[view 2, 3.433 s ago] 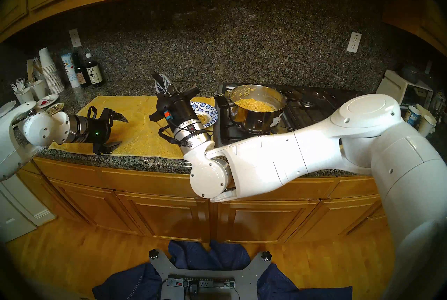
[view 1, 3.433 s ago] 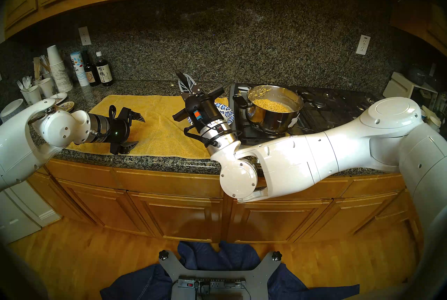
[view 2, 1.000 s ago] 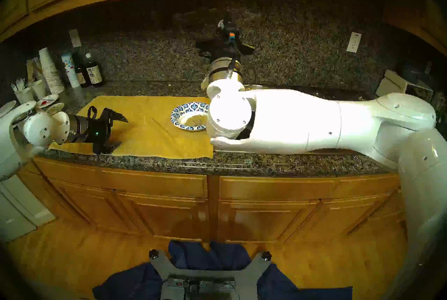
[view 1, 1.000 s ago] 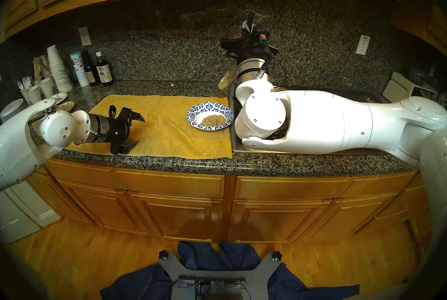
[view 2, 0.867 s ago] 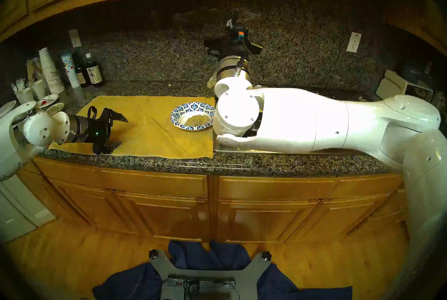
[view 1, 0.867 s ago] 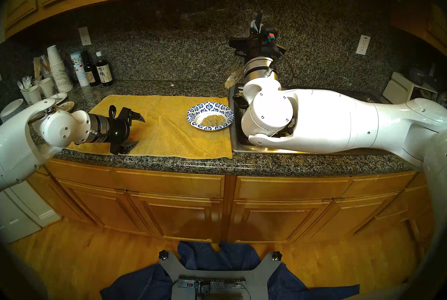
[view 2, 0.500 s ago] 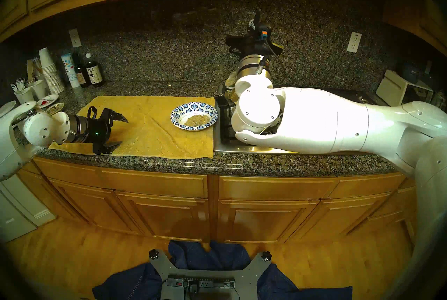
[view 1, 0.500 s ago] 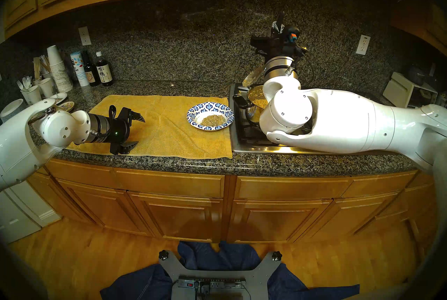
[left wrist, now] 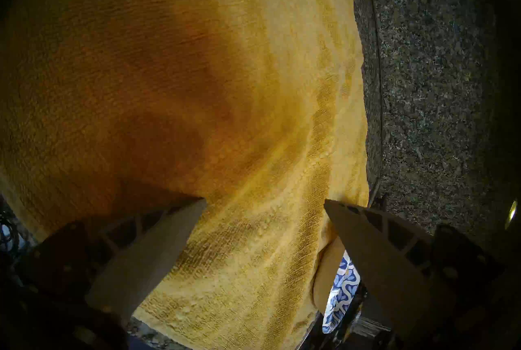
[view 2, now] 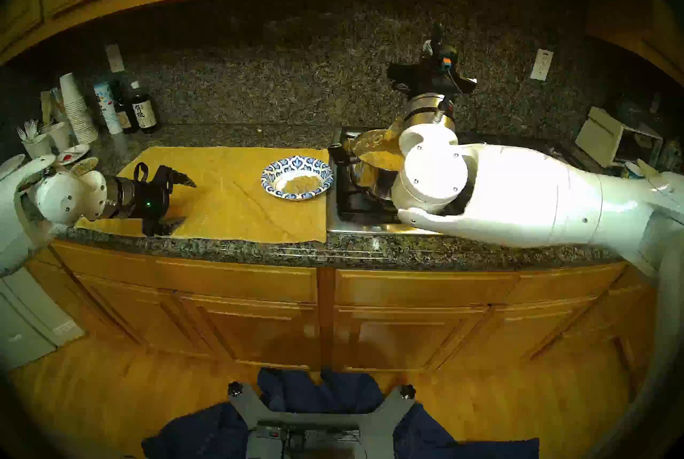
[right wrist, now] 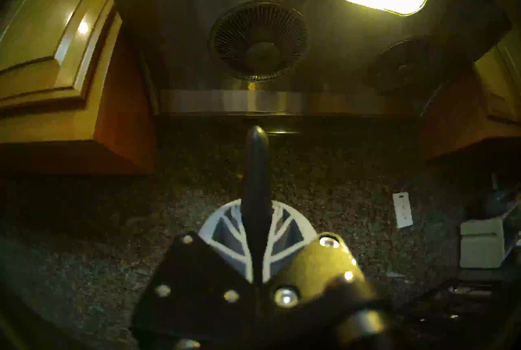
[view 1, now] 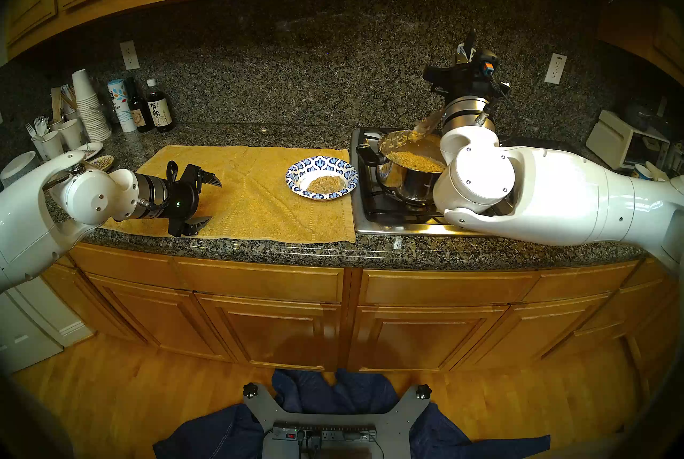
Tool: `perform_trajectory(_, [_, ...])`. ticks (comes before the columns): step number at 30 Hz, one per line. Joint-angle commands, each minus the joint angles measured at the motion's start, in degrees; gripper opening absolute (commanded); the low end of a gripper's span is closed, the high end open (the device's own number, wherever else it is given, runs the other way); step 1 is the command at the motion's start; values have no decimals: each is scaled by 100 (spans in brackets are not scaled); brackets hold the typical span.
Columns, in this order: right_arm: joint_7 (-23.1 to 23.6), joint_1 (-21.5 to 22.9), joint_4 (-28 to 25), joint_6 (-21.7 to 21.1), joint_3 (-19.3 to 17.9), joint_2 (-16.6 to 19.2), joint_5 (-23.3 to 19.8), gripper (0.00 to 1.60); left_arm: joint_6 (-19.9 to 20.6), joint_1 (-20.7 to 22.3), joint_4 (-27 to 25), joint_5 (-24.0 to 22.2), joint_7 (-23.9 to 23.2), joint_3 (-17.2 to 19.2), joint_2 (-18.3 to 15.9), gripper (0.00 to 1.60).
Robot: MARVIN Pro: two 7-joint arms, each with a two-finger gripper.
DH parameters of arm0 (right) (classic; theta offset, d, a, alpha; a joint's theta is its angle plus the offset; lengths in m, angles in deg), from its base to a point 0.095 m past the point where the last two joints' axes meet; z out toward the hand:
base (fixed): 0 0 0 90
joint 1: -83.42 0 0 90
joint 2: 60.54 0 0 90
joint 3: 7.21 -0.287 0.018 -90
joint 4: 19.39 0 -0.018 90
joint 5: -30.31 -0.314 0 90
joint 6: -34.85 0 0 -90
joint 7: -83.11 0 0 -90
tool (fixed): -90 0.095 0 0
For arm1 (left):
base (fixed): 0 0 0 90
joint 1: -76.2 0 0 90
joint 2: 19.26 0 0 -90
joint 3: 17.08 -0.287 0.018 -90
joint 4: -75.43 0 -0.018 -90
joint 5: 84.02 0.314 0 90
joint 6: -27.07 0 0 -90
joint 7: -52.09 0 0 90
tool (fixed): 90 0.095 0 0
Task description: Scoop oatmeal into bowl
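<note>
Clumpy tan oatmeal (view 1: pixel 327 184) partly fills bowl (view 1: pixel 303 168)

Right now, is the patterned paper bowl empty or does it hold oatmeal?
Holds some. The bowl has a small mound of oatmeal in its centre, far from full.

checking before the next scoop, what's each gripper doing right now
Left gripper: open, empty, above the yellow towel.
Right gripper: shut on the black-handled spoon, its bowl over the steel pot.

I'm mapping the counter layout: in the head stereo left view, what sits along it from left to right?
Stacked paper cups → dark bottles → left claw → yellow towel → bowl → pot → toaster oven.
</note>
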Motion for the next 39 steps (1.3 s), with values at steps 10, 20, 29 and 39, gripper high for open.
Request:
perform_trajectory(10, [-137, 181, 164, -589, 411, -15, 686, 0, 2, 16, 14, 5, 2, 11, 12, 160])
perform_trajectory(20, [234, 224, 409, -883, 532, -357, 475, 0, 1, 16, 14, 5, 2, 11, 12, 160])
perform_trajectory(29, [424, 177, 506, -1075, 594, -440, 298, 0, 2, 17, 15, 5, 3, 11, 13, 160])
perform_trajectory(39, [661, 98, 577, -1087, 716, -426, 210, 0, 3, 17, 15, 5, 4, 11, 14, 160])
